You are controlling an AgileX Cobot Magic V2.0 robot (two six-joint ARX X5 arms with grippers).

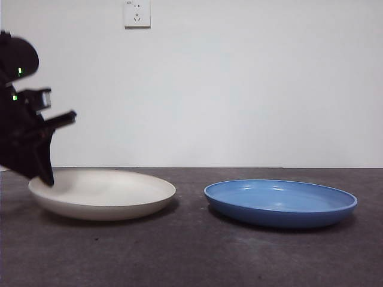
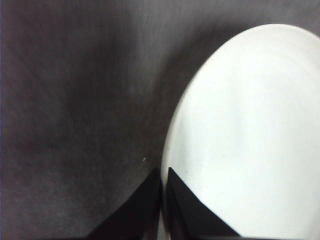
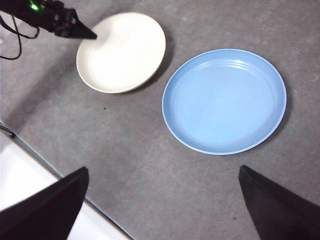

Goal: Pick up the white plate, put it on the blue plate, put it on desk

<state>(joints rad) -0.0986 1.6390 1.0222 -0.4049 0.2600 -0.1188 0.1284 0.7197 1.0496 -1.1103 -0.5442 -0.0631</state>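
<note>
Front view: the desk is dark grey-brown, mottled and matte, backed by a plain white wall with a socket. The white plate lies flat on the desk; the blue plate sits beside it, apart. The left gripper meets the white plate's outer rim.

Left wrist view: jaws nearly together, clamped on the white plate's rim.

Right wrist view: the right gripper hangs high above the blue plate, jaws wide apart.
</note>
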